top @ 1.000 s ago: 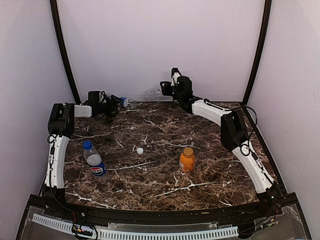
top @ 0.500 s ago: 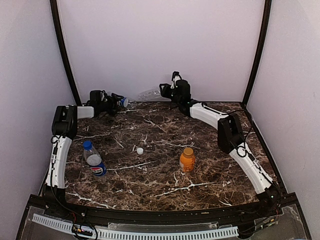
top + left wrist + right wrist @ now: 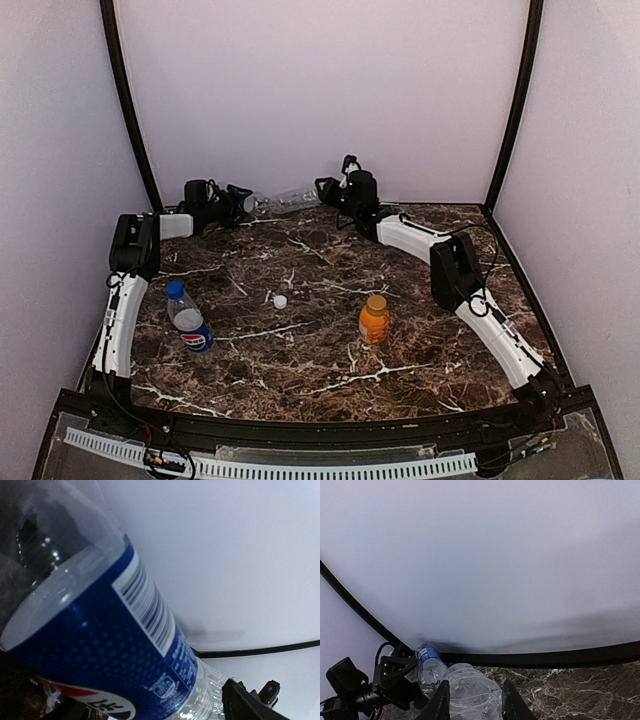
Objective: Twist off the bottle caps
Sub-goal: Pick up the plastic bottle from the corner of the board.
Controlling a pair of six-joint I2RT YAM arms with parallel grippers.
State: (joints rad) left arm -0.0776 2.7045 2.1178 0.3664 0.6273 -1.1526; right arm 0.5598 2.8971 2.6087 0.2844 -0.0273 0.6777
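Now, left arm (image 3: 120,310), right arm (image 3: 500,340) stretched rearward; right claw (image 3: 475,699) clamps bottle (image 3: 462,687); left claw (image 3: 236,203) state unclear.

my marble table top (image 3: 300,365) is dark brown with white veins. the short plastic bottle (image 3: 374,322) is orange, the small round cap (image 3: 280,300) white. the clear plastic bottle (image 3: 60,545) wears a dotted blue label (image 3: 95,650) with a white barcode (image 3: 147,607).

We saw a dark marbled table (image 3: 300,370). On it stood a clear bottle (image 3: 187,320) with a blue label at the left and an orange bottle (image 3: 374,320) right of centre, both capped. A loose white cap (image 3: 280,300) lay between them.
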